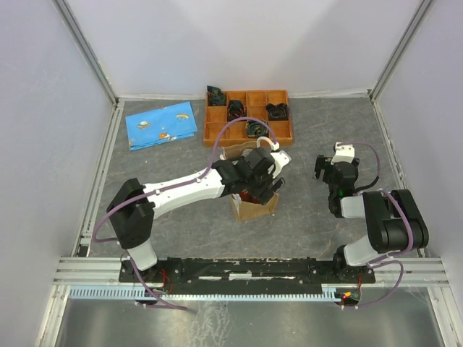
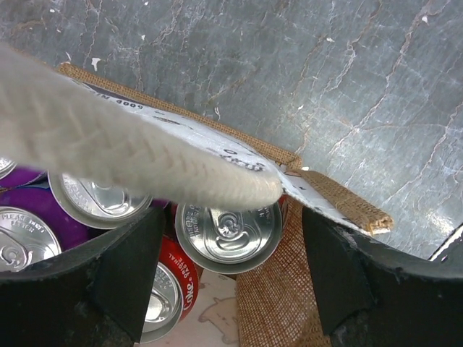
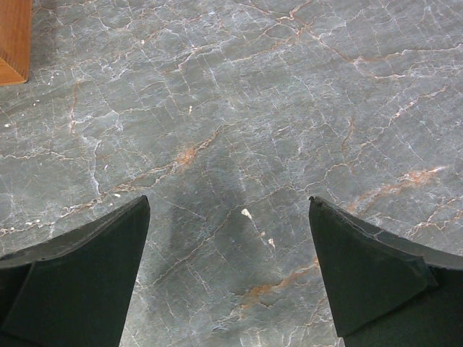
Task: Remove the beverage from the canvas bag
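The canvas bag stands mid-table, tan with a white printed side. Its white loop handle crosses the left wrist view. Several beverage cans stand inside: a silver-topped can, a red Coke can beside it, and purple cans to the left. My left gripper is open just above the bag's mouth, its fingers on either side of the silver-topped can, not touching it. My right gripper is open and empty over bare table, to the right of the bag.
An orange compartment tray with dark objects sits at the back, behind the bag; its corner shows in the right wrist view. A blue printed sheet lies at the back left. White walls enclose the table.
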